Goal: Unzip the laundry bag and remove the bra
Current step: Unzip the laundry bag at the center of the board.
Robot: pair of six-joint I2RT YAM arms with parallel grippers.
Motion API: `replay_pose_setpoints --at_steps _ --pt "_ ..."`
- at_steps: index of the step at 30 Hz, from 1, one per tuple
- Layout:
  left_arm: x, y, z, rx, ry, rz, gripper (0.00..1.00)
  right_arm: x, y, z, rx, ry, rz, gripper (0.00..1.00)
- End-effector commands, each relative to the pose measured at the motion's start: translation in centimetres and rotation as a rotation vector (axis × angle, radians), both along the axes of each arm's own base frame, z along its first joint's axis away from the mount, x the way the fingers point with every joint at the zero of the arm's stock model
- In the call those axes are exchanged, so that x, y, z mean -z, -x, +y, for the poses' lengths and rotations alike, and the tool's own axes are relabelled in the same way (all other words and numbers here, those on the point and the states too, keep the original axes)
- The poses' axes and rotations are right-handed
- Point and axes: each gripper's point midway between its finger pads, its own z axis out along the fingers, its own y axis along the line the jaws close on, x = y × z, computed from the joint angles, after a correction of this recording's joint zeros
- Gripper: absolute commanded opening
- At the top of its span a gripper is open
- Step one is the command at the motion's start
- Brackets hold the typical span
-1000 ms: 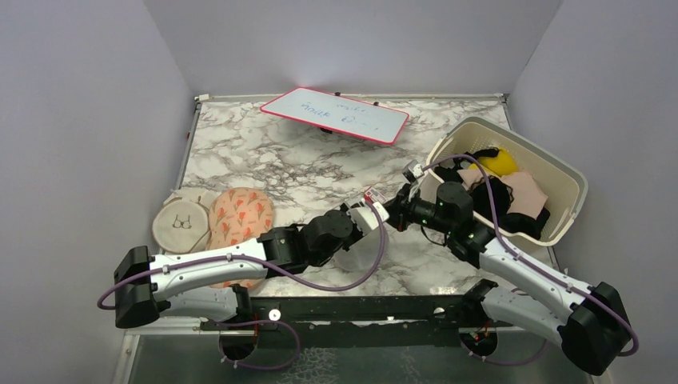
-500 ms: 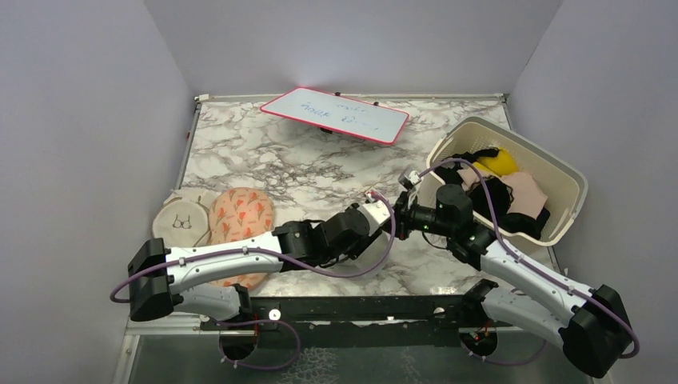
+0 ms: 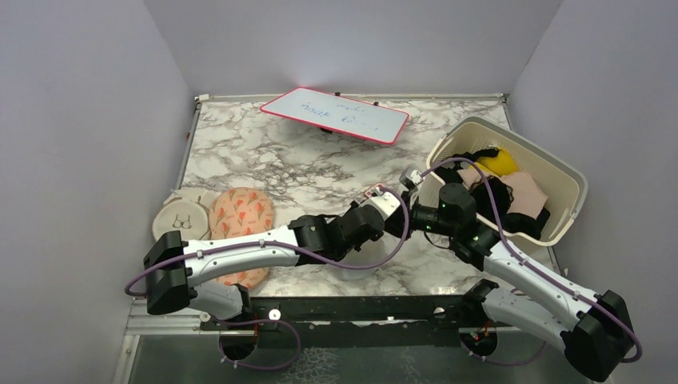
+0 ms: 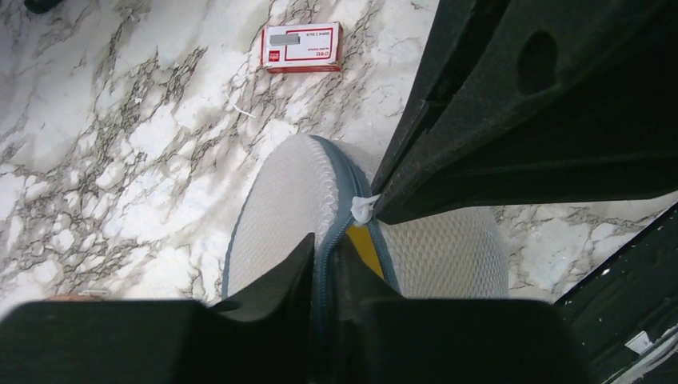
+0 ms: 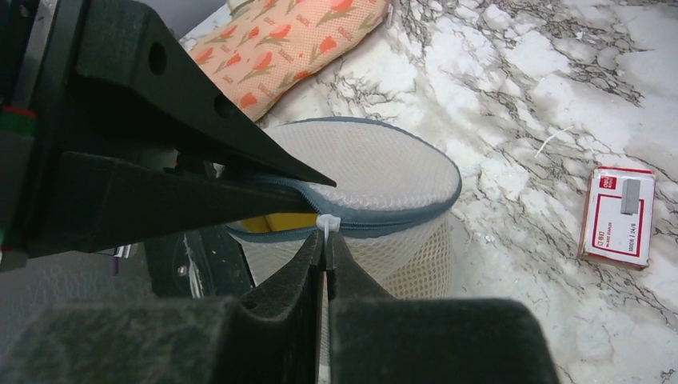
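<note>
The laundry bag (image 5: 376, 168) is a white mesh cylinder with grey-blue zipper trim; in the top view it is almost hidden under both arms. My left gripper (image 4: 324, 250) is shut on the zipper trim at the bag's rim. My right gripper (image 5: 327, 240) is shut on the white zipper pull (image 5: 327, 223), which also shows in the left wrist view (image 4: 361, 210). The zipper gapes a little, and the mustard-yellow bra (image 4: 366, 248) shows inside through the gap (image 5: 268, 218). In the top view the left gripper (image 3: 390, 218) and right gripper (image 3: 404, 218) meet at table centre.
A small red-and-white box (image 3: 373, 194) lies just behind the bag. A cream basket (image 3: 569, 210) of garments stands at the right. A beige pouch (image 3: 180, 222) and an orange patterned pouch (image 3: 240, 216) lie at the left. A whiteboard (image 3: 336, 114) lies at the back.
My left arm has shifted to the right, but its gripper is still next to the right gripper. The bag is more covered by the arms than before.
</note>
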Motion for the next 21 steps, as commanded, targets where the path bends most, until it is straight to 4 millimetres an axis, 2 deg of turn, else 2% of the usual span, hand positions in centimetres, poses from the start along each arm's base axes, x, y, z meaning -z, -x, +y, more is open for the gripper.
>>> replay_pose_setpoints --at_steps 1,9,15,17,21 --pt "-1.4 -0.8 -0.5 0.009 -0.029 -0.049 0.00 -1.5 0.1 0.2 -0.012 -0.024 -0.016 0.01" --pt "-3.7 -0.8 -1.4 0.116 -0.024 -0.106 0.00 -0.7 -1.3 -0.2 0.074 0.012 0.027 0.01" --pt "-5.5 1.7 -2.8 0.354 0.066 -0.128 0.00 -0.6 -2.7 -0.6 0.177 0.001 0.070 0.01" --pt "-6.2 2.0 -2.6 0.390 0.086 -0.158 0.00 -0.7 -3.0 -0.6 0.198 -0.005 0.071 0.01" --pt "-6.6 1.3 -1.0 0.384 0.052 -0.239 0.00 0.1 -4.1 -0.7 0.247 0.013 0.097 0.01"
